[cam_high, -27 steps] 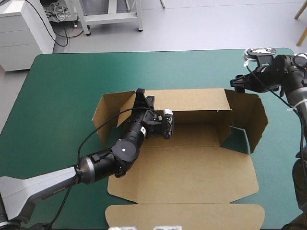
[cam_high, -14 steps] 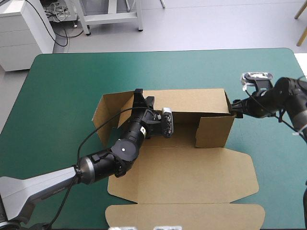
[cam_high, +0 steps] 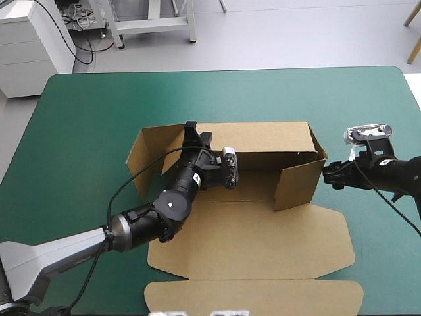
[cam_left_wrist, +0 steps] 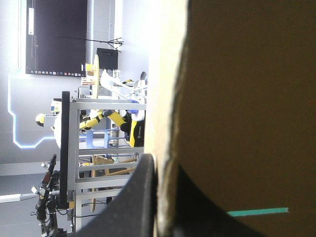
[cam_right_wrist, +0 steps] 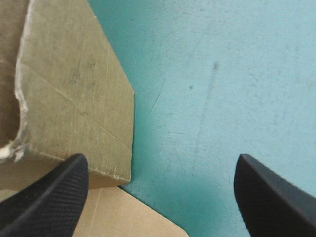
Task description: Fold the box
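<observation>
The brown box lies mid-table with its lid flat toward the near edge. Its back wall stands upright. My left gripper is shut on the top edge of that wall near its left end; in the left wrist view one black finger presses against the board. The box's right side wall stands raised and turned inward. My right gripper is just outside that wall, open, with teal-green cover and some brown cardboard in view between its fingers; the wall is beside one finger.
The left side flap leans outward, half raised. The lid's front flap reaches almost to the table's near edge. Bare teal-green cover lies beyond the box and to its right.
The right side wall went from splayed out to upright and turned inward. My right gripper came from the far right corner toward the near side, along that wall. The left arm stayed put.
</observation>
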Robot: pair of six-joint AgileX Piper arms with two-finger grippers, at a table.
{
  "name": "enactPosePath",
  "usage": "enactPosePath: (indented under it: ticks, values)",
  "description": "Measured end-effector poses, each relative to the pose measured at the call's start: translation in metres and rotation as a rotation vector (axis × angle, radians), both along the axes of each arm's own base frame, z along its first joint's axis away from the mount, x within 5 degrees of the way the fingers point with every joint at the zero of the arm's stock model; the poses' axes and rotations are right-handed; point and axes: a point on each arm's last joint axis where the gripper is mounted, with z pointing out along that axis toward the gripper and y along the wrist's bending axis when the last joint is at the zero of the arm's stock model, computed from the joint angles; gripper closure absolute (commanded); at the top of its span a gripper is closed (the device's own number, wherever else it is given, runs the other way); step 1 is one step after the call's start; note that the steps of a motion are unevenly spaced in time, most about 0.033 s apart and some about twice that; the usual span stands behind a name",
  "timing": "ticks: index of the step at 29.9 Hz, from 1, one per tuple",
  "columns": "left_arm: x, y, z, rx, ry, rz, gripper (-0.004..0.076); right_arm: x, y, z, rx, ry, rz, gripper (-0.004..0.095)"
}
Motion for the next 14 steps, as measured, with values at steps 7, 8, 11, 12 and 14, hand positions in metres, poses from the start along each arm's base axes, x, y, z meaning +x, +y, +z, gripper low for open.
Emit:
enactPosePath:
  ticks: [7, 8, 11, 12, 14]
  values:
    - [0.001, -0.001, -0.001, 0.009, -0.007, -0.003, 0.0731, -0.001, 0.008, 0.002, -0.008, -0.044, 0.152, 0.0172]
    - [0.001, -0.001, -0.001, 0.010, -0.008, -0.004, 0.0731, -0.001, 0.009, 0.002, -0.012, -0.042, 0.170, 0.0172]
    - [0.001, -0.001, -0.001, 0.010, -0.008, -0.003, 0.0731, 0.000, 0.010, -0.003, -0.016, -0.015, 0.214, 0.0172]
    - [0.001, -0.001, -0.001, 0.011, -0.007, -0.003, 0.0731, 0.000, 0.011, -0.004, -0.019, -0.008, 0.226, 0.0172]
    - [0.001, -0.001, -0.001, 0.011, -0.007, -0.003, 0.0731, 0.003, 0.010, -0.009, -0.024, 0.008, 0.243, 0.0172]
